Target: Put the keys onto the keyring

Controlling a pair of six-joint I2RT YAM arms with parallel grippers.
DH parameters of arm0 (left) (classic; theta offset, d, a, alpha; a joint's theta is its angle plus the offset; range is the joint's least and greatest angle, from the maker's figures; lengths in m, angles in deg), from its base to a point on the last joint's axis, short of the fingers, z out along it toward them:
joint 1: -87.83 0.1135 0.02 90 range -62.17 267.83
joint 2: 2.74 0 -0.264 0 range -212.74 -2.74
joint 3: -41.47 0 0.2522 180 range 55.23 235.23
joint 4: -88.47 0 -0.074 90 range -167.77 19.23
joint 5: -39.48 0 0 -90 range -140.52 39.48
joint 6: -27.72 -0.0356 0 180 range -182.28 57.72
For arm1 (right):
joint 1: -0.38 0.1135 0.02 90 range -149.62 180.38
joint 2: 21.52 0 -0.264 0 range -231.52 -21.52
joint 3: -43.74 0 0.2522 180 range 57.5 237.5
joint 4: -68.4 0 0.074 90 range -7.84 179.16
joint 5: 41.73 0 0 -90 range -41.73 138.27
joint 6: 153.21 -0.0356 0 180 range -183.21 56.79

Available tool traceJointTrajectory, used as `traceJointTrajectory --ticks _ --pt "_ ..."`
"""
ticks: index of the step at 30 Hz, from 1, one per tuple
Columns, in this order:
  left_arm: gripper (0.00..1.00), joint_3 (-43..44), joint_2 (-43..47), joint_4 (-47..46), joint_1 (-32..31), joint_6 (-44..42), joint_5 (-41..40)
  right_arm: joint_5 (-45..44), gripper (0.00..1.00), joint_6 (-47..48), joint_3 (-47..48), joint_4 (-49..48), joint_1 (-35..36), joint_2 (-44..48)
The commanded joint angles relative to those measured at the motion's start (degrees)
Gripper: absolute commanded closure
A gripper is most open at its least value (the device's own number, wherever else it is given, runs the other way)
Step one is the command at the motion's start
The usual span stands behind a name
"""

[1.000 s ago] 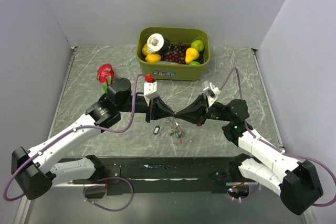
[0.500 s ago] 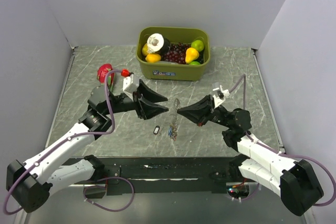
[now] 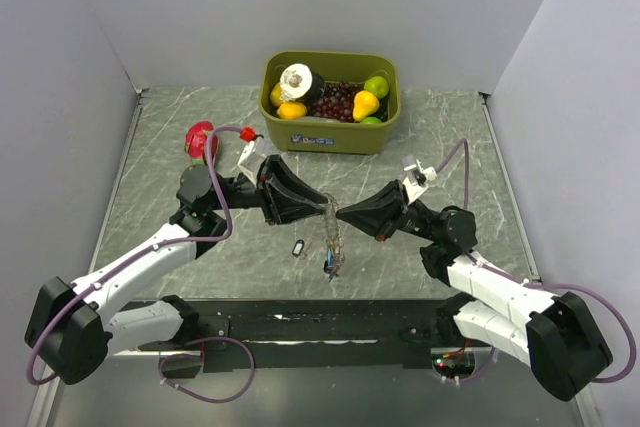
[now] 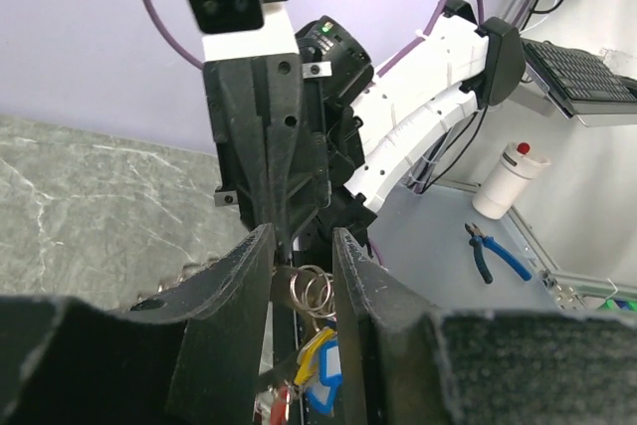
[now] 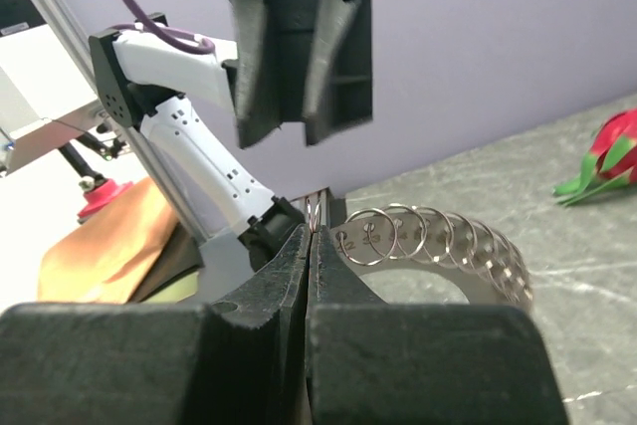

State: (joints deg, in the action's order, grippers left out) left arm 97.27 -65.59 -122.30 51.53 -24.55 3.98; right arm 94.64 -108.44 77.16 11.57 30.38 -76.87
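The keyring [image 3: 332, 229], a thin grey band strung with small wire rings, hangs in the air between my two grippers. My right gripper [image 3: 343, 215] is shut on its upper edge; in the right wrist view the jaws [image 5: 312, 231] are pressed together, and the keyring [image 5: 438, 246] curves away to the right. My left gripper [image 3: 322, 204] is open, and its fingers [image 4: 304, 236] straddle the keyring [image 4: 311, 291] from the other side. Yellow, blue and red keys [image 4: 320, 360] dangle below the ring [image 3: 333, 263]. One black key [image 3: 298, 246] lies alone on the table.
A green bin [image 3: 330, 137] full of fruit stands at the back centre. A red fruit-like thing [image 3: 200, 137] lies at the back left, just behind the left arm. The dark base rail [image 3: 320, 322] runs along the near edge.
The left gripper let go, drew back left and opened wide. It has now come forward over the ring with its jaws narrower. The right gripper keeps its hold and has lifted the ring.
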Motion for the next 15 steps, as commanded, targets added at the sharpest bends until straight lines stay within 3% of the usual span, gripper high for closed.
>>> traceJointTrajectory --ticks 1,15 --pt "0.64 1.2 -0.3 -0.8 -1.0 -1.4 0.3 0.5 1.00 -2.3 2.8 -18.2 -0.2 -0.6" --pt "0.67 -0.5 1.1 4.3 -3.6 -6.9 -6.4 -0.4 1.00 -1.7 2.2 -18.7 -0.2 1.8"
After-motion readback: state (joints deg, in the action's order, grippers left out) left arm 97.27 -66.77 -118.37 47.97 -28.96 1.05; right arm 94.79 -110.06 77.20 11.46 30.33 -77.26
